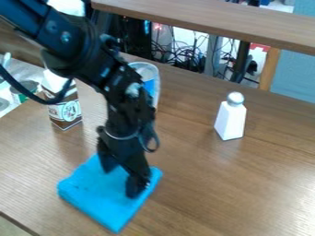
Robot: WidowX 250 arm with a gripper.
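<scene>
Nearest to me on my screen is the cloth (98, 198), bright blue and folded into a thick pad, lying flat on the brown wooden table (246, 198) in the near left part of the scene, one corner pointing toward me. Right over it I have the gripper (121, 179), pointing down, its two fingers apart with some of the blue showing between them; from this angle I can't tell whether the tips press on the cloth or sit just above it. The black arm (83, 53) slants in from the far left, with a dark cable (37, 97) looping off its side. Farther back, well to the right of the gripper, I see the shaker (230, 120) standing upright, white and four-sided with a rounded silvery top. At about that depth on the left stands the brown and white carton (66, 112), partly behind the arm. A little farther still is the cup (148, 76), pale with a blue patch and partly hidden by the arm. Beyond the table's far edge, a wooden ledge (215, 21) runs across, with tangled wires (184, 56) under it and a blue-grey panel (296, 76) at the far right.
</scene>
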